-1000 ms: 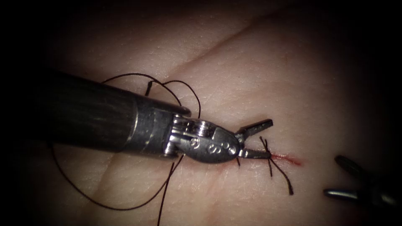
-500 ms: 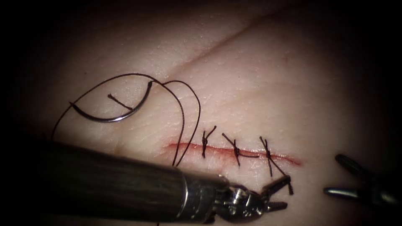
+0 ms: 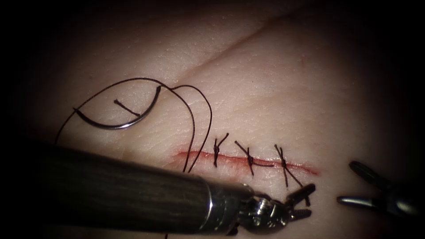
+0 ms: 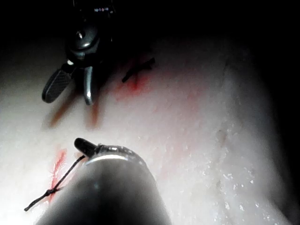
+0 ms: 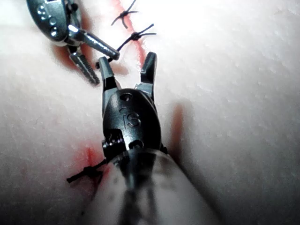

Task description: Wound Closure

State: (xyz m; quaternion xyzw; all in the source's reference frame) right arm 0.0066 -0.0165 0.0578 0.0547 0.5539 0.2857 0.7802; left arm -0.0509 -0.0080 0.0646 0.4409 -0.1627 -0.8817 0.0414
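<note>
While the needle [image 3: 116,119] lies loose on tissue [image 3: 265,88], both end effectors, left [image 3: 305,201], right [image 3: 354,183], gape empty, thread [image 3: 195,128] partly hidden.

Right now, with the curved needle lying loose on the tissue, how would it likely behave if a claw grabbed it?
The needle looks like thin polished steel, so probably stiff and slippery. Its curve suggests it may swivel in the grip. The thread trailing from its end lies in slack loops, so it likely drags limply behind. Both the left claw and right claw are open, holding nothing.

The left tool's shaft [image 3: 124,194] hides part of the thread [image 3: 197,132]; the right tool [image 3: 354,183] fades into the dark edge.
</note>
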